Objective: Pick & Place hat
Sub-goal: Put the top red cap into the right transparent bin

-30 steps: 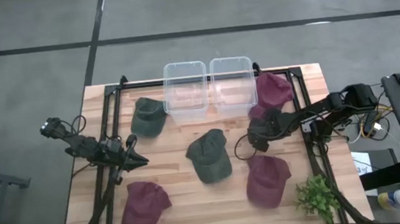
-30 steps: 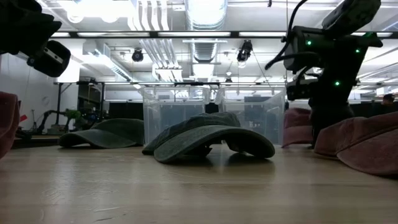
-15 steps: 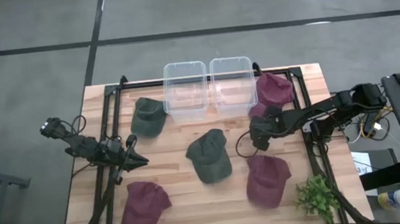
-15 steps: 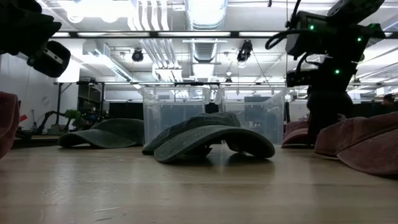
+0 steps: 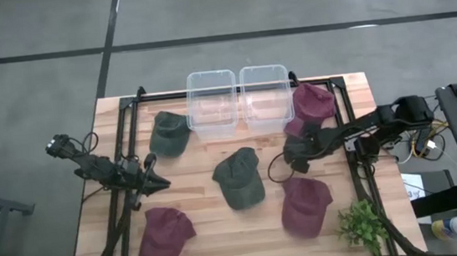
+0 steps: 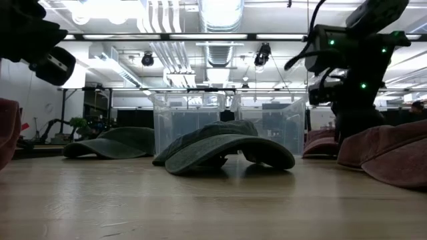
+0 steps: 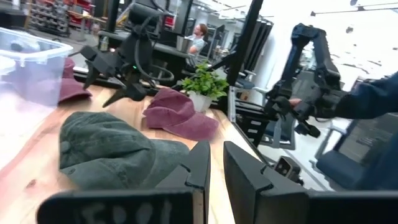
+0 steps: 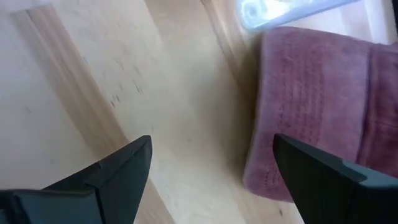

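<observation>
Five hats lie on the wooden table. A maroon hat [image 5: 310, 106] rests at the far right beside the clear bins; its brim [image 8: 311, 118] shows in the right part of the right wrist view. My right gripper [image 5: 295, 153] [image 8: 211, 180] points down at the bare wood just beside that brim, open wide and touching nothing. Other hats: a dark green hat [image 5: 239, 177] at the middle, a second green hat [image 5: 168, 132] far left, a maroon hat [image 5: 305, 205] near right, and another maroon hat [image 5: 165, 237] near left. My left gripper [image 5: 160, 182] [image 7: 214, 174] waits shut over the left side, above the table.
Two clear plastic bins [image 5: 212, 103] [image 5: 265, 95] stand side by side at the far edge. A small potted plant [image 5: 362, 224] sits at the near right corner. Black rails [image 5: 130, 154] run along both table sides. Bare wood lies between the middle green hat and my right gripper.
My right gripper has moved a little toward the far edge and the far-right maroon hat while rising, then eased back down and toward the near edge. It has stayed open. No hat has moved.
</observation>
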Motion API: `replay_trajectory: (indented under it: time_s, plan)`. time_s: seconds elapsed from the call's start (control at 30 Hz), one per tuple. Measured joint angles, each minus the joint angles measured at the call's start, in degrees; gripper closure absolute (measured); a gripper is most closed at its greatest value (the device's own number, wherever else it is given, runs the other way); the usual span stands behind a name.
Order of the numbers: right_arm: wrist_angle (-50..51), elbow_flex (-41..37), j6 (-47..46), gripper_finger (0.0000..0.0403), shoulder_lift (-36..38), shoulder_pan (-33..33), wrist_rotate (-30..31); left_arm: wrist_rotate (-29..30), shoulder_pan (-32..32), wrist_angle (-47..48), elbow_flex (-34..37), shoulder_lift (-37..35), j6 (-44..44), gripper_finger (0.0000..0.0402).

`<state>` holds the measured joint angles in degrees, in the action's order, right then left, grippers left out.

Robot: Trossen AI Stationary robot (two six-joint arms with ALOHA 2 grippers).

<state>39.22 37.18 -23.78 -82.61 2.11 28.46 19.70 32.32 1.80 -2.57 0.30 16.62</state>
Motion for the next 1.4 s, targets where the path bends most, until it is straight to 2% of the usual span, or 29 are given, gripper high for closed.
replay_trajectory:
  time_s: [0.1,0.37,0.5,0.73,0.97,1.4]
  plan:
    - [-0.2,0.4,0.7,0.0074,-2.8,0.0,0.8,1.0,0.0,0.0,0.0,0.1,0.0,0.0362]
    - [1.7,3.7,1.4,0.0074,-8.3,0.1,7.8,1.3,0.0,0.0,0.0,0.7,1.3,0.0362]
    - [2.4,4.3,1.5,0.0074,-8.2,-0.1,10.7,1.3,0.0,0.0,0.0,0.7,2.4,0.0362]
    - [3.0,3.8,1.3,0.0074,-7.6,-0.1,11.4,1.3,0.0,0.2,0.0,0.7,2.5,0.0362]
    - [7.1,3.2,-3.1,0.0074,-7.5,-0.2,17.6,1.2,0.0,0.2,0.0,0.7,2.6,0.0362]
    - [6.5,-1.6,-5.2,0.0074,-7.6,-3.0,18.2,1.2,0.0,0.3,0.0,0.7,3.2,0.0362]
